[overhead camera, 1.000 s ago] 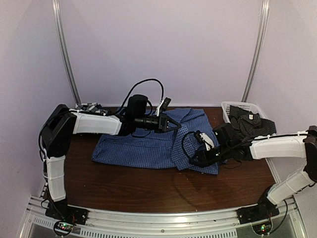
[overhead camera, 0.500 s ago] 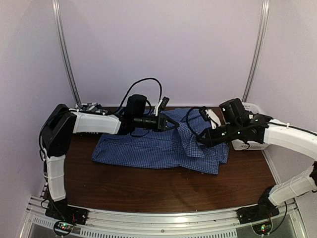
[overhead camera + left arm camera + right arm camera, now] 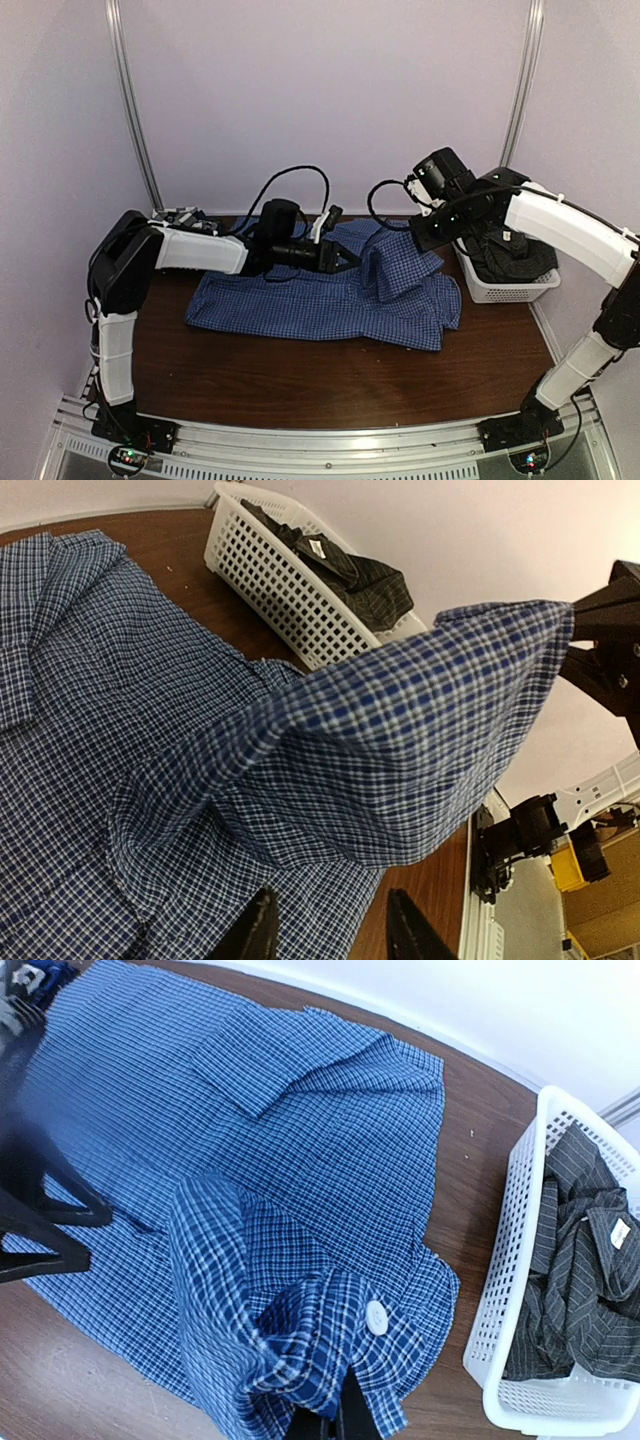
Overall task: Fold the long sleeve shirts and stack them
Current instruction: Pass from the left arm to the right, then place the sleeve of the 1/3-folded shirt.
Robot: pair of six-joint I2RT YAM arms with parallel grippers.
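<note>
A blue shirt cuff half-hides the right fingers (bottom edge crops them); basket cropped rightward.

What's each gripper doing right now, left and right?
Left gripper: open, holding nothing.
Right gripper: closed on the blue shirt's sleeve, held up.

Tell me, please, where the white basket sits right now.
In the top view, the white basket stands at the back right of the table, just right of the blue shirt, with dark shirts inside.
</note>
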